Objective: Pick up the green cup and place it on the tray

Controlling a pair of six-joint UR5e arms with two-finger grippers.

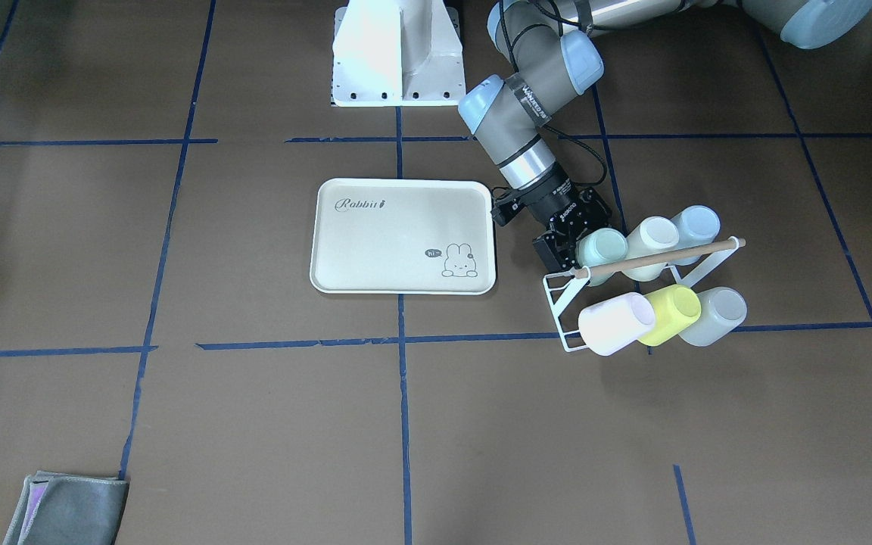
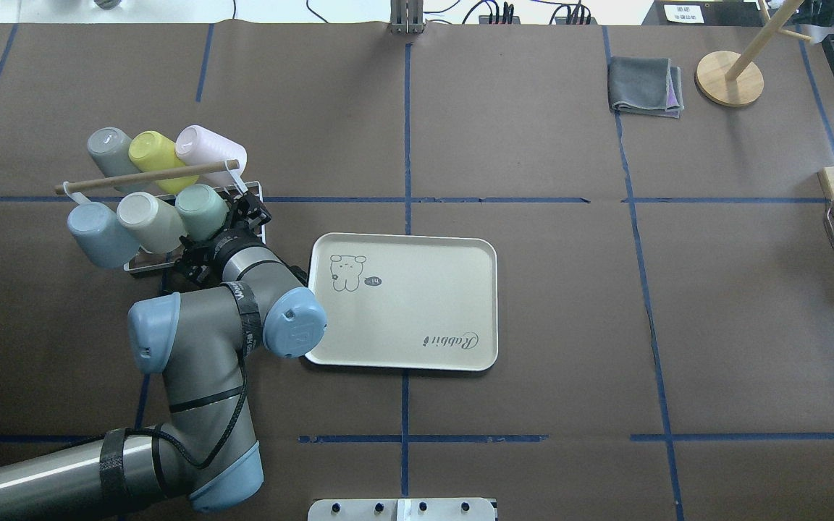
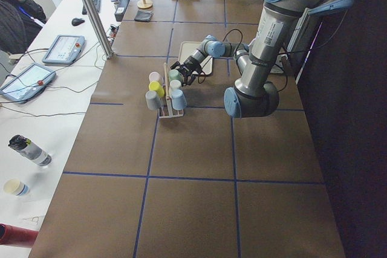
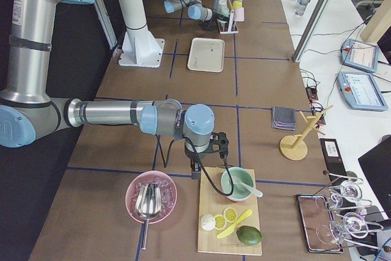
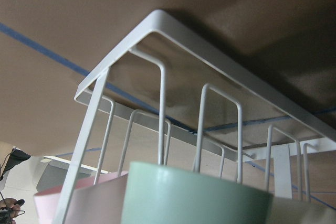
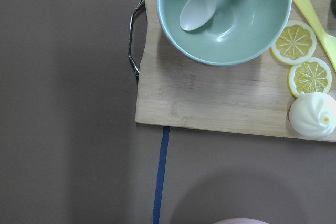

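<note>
The green cup (image 1: 602, 248) is pale mint and lies tilted on the white wire rack (image 1: 557, 299), at the end nearest the tray; it also shows in the overhead view (image 2: 201, 210) and at the bottom of the left wrist view (image 5: 194, 198). My left gripper (image 1: 576, 236) is at the cup's mouth end and looks open, one finger on each side of the cup. The cream tray (image 1: 406, 281) lies flat and bare just beside it (image 2: 402, 242). My right gripper (image 4: 206, 151) hovers far off by a wooden board; it is open.
The rack also holds a cream cup (image 1: 652, 236), a pale blue cup (image 1: 697, 223), a pinkish-white cup (image 1: 616, 324), a yellow-green cup (image 1: 674, 312) and a grey cup (image 1: 716, 314) under a wooden bar (image 1: 663, 257). A grey cloth (image 2: 645, 87) and a wooden stand (image 2: 730, 78) are far right.
</note>
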